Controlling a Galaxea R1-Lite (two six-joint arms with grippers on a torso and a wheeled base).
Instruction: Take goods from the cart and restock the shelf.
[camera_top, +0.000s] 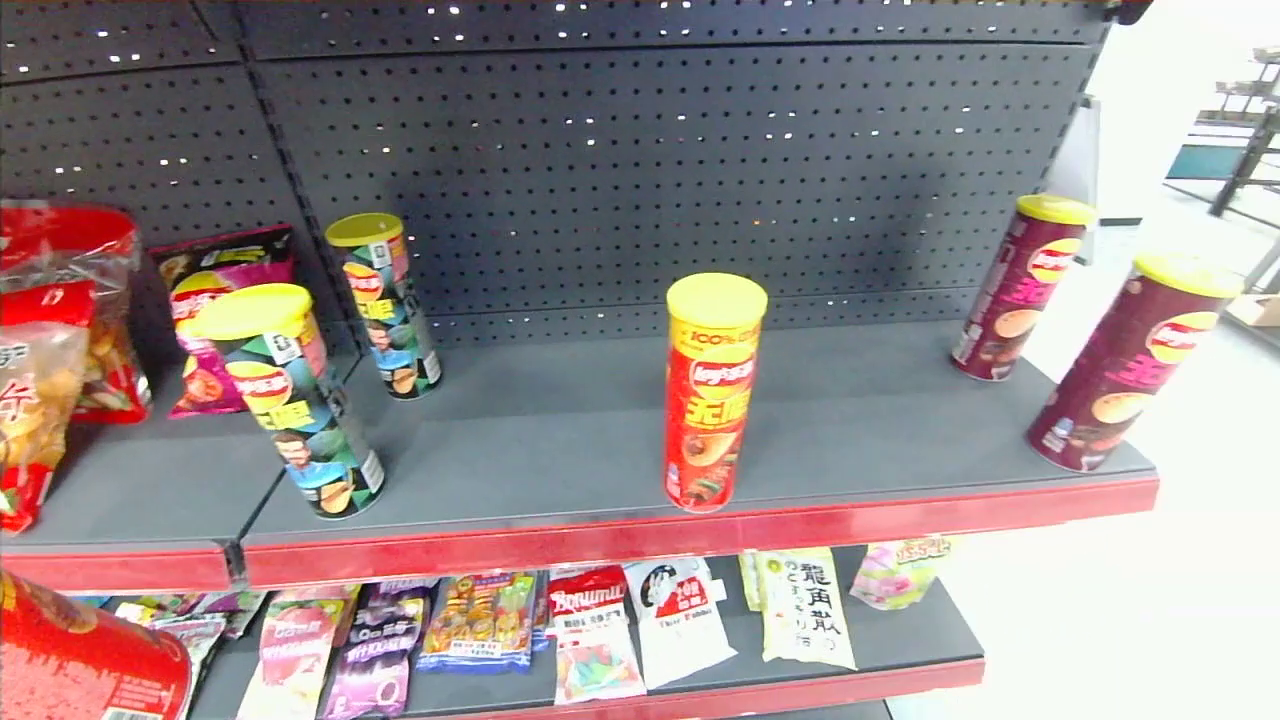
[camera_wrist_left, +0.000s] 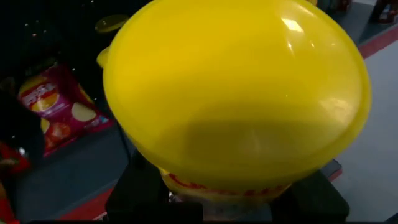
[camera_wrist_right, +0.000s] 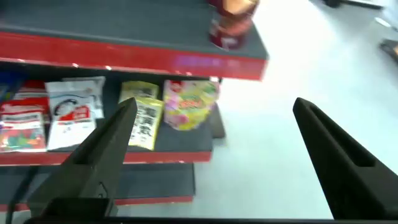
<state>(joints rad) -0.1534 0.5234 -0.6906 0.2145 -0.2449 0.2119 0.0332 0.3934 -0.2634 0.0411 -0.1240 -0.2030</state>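
Restocking partway, with patterned pair (camera_top: 290, 400) left, red can (camera_top: 712, 390) mid-front and maroon pair (camera_top: 1130, 365) right upright on shelf (camera_top: 560, 440), wide gaps between to fill, round logos and bold characters on labels, yellow-lidded held can (camera_wrist_left: 236, 93) clamped in left gripper (camera_wrist_left: 230, 200) low at near left, right gripper (camera_wrist_right: 214, 155) fingers spread and empty.

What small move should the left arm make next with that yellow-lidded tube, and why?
Probably lift it up and forward. The left pincer grips the held tube, which looks lower than the upper shelf, and that shelf has a bare stretch between the patterned tube and the standing red tube.
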